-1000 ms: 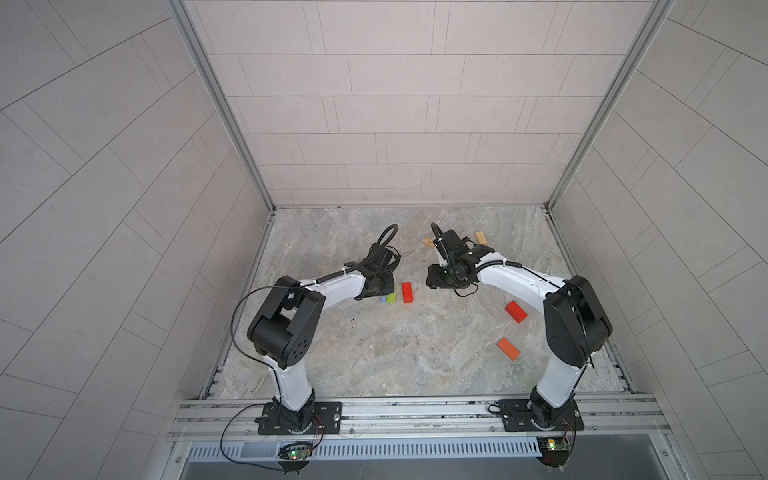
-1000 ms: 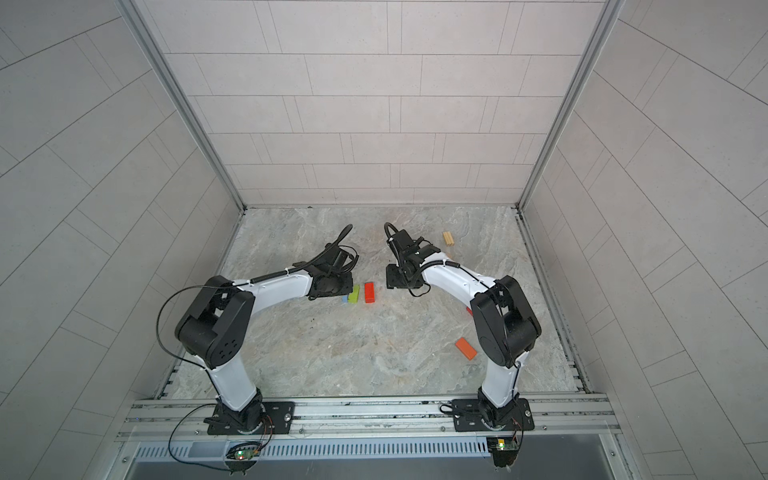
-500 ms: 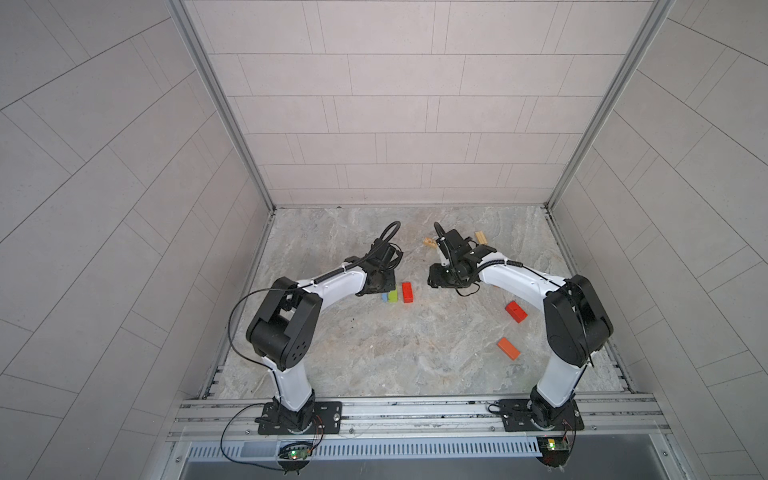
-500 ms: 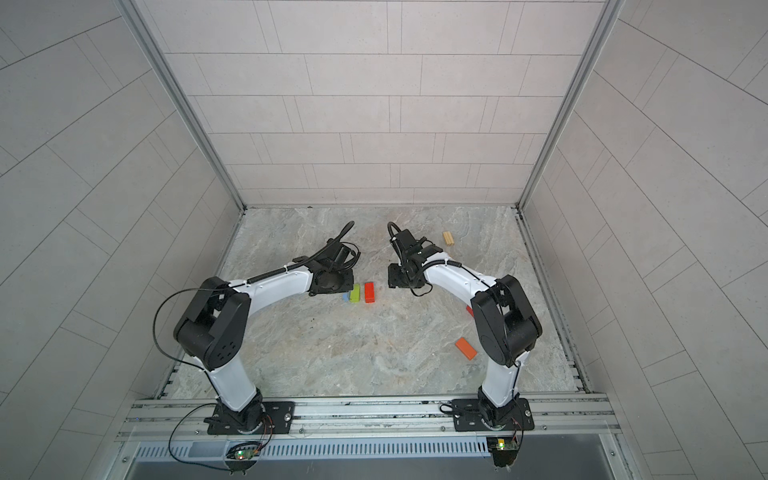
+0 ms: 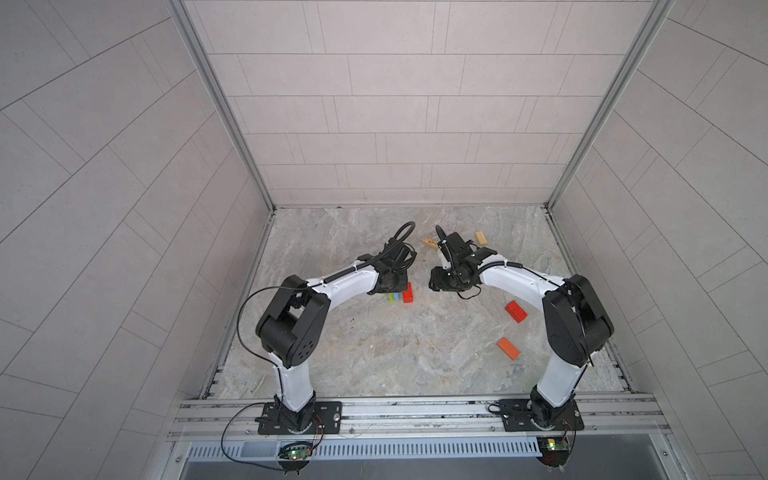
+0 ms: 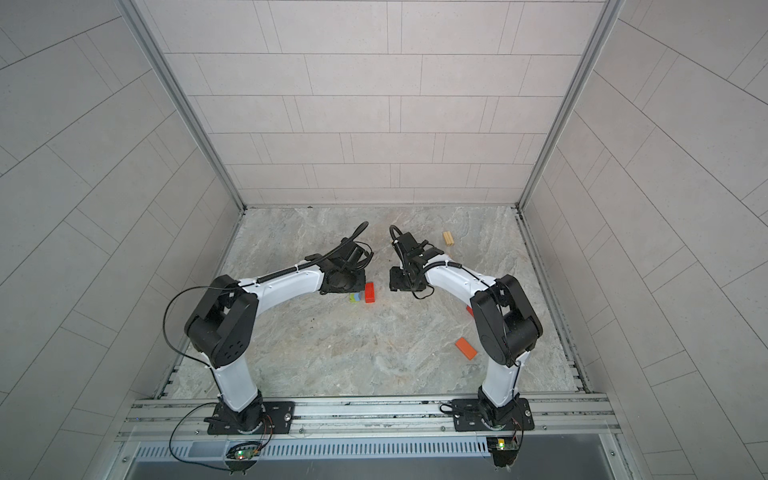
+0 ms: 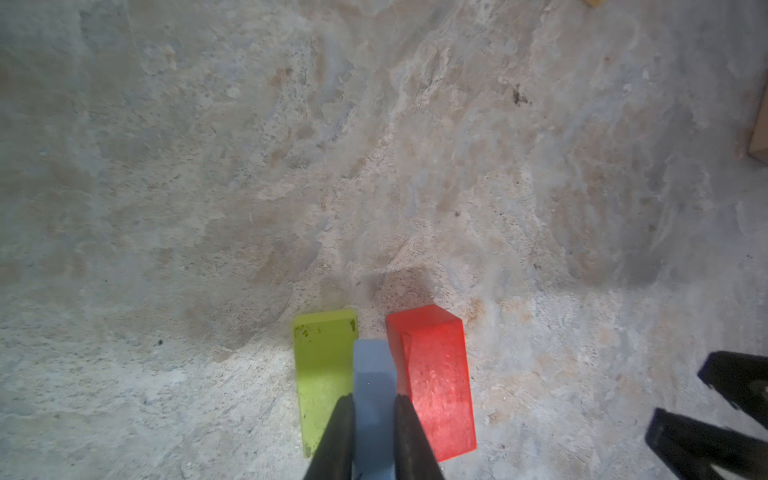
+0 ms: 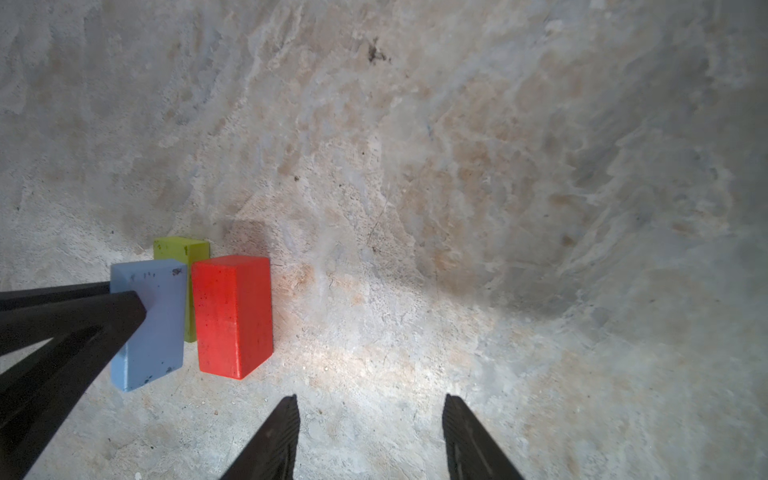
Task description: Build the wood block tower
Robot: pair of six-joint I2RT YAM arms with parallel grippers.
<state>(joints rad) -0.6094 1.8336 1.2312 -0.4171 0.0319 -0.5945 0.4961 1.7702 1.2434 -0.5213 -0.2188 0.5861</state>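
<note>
Three wood blocks sit together mid-floor: lime green (image 7: pixel 322 357), light blue (image 7: pixel 372 365) and red (image 7: pixel 432 374). My left gripper (image 7: pixel 372 401) is shut on the light blue block, which stands on its narrow edge between the flat green one and the red one. In the right wrist view the blue block (image 8: pixel 160 316) looks slightly tilted in front of the green (image 8: pixel 183 249), beside the red (image 8: pixel 232 311). My right gripper (image 8: pixel 370 401) hangs open and empty over bare floor just right of the red block (image 5: pixel 408 293). No tower stands.
A loose red block (image 5: pixel 516 311) and an orange block (image 5: pixel 508 348) lie right of centre, near the right arm's base. Two tan blocks (image 5: pixel 482 237) (image 5: pixel 429 242) lie at the back. Tiled walls close in the floor on three sides.
My left arm has carried the blue block from the green one's left side to between the green and red; my right arm has barely shifted. Both arms stay beside the three coloured blocks, with the left gripper still on the blue one.
</note>
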